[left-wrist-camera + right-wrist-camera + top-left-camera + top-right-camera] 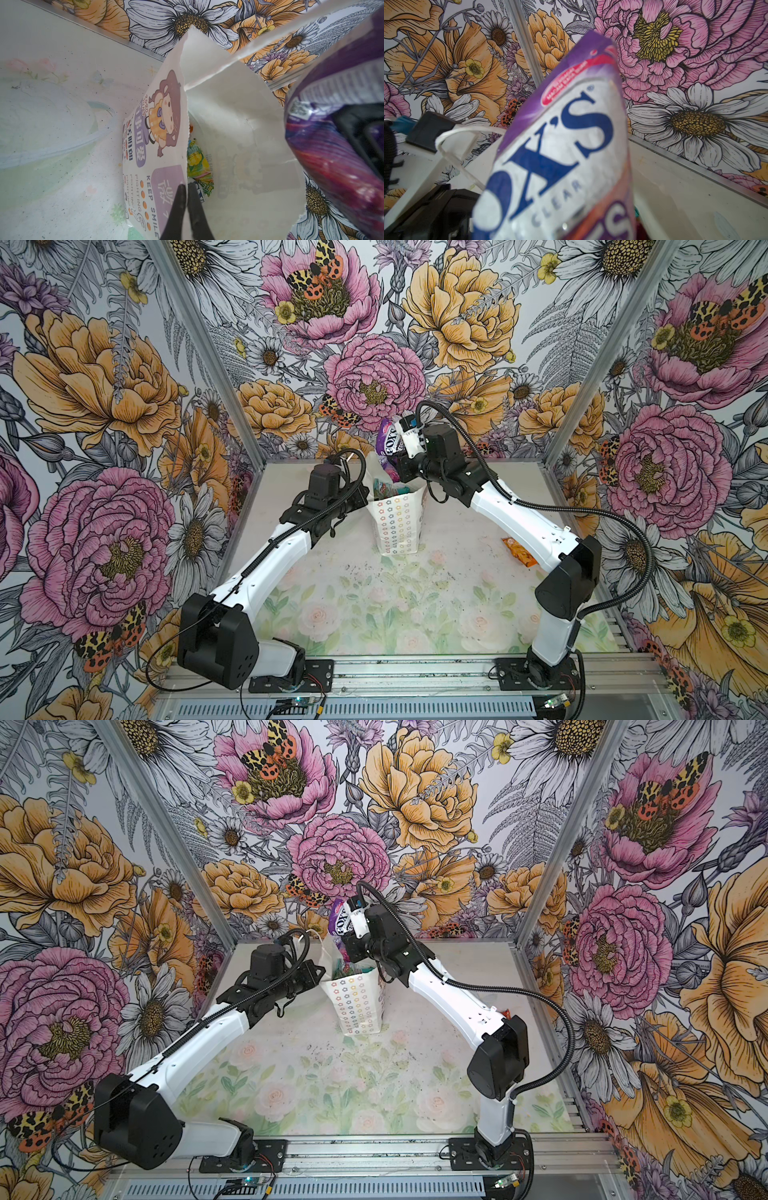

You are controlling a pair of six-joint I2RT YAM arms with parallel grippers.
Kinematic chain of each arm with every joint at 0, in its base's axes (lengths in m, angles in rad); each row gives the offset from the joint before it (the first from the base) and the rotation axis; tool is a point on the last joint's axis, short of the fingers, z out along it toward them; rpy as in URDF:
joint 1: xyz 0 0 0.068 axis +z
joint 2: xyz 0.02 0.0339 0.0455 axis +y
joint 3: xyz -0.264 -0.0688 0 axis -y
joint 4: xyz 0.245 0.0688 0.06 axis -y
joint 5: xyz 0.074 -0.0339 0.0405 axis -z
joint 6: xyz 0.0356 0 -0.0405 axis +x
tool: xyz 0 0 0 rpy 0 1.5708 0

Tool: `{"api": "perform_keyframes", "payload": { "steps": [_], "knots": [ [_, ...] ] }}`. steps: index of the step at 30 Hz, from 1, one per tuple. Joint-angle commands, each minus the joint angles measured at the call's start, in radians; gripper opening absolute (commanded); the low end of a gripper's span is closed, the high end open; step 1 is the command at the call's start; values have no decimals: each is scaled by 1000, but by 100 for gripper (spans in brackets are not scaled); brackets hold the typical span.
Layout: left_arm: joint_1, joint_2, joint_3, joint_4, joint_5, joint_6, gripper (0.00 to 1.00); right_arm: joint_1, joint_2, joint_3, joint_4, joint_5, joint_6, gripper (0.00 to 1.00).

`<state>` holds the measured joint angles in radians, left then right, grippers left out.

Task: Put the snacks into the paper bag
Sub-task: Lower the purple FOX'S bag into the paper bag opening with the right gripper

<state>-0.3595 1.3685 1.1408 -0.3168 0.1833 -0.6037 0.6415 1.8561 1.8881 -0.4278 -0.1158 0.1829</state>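
Left wrist view shows the left fingers (179, 199) clenched on the top edge of the paper bag (162, 145), which stands upright on the tabletop (374, 593) with a yellow-green packet (197, 162) lying inside. The right fingers (357, 124) grasp a purple FOX'S packet (332, 149), held just above the bag's open mouth in both top views. An orange packet (519, 551) lies on the tabletop beside the right arm.

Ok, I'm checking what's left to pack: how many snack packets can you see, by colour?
purple packet: 1, held over the paper bag
orange packet: 1, on the table
yellow-green packet: 1, in the bag
green-and-white packet: 1, in the bag
Total: 4 visible; the bag may hide more.
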Motion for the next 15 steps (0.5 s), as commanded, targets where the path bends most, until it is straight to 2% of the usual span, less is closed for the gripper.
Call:
{"api": "perform_keyframes", "payload": {
  "steps": [1, 15],
  "knots": [
    [2, -22, 15, 15, -22, 8, 0, 12, 20, 56, 53, 35, -23, 11],
    [10, -26, 12, 15, -18, 10, 0, 48, 61, 47, 50, 134, -94, 13]
  ]
}}
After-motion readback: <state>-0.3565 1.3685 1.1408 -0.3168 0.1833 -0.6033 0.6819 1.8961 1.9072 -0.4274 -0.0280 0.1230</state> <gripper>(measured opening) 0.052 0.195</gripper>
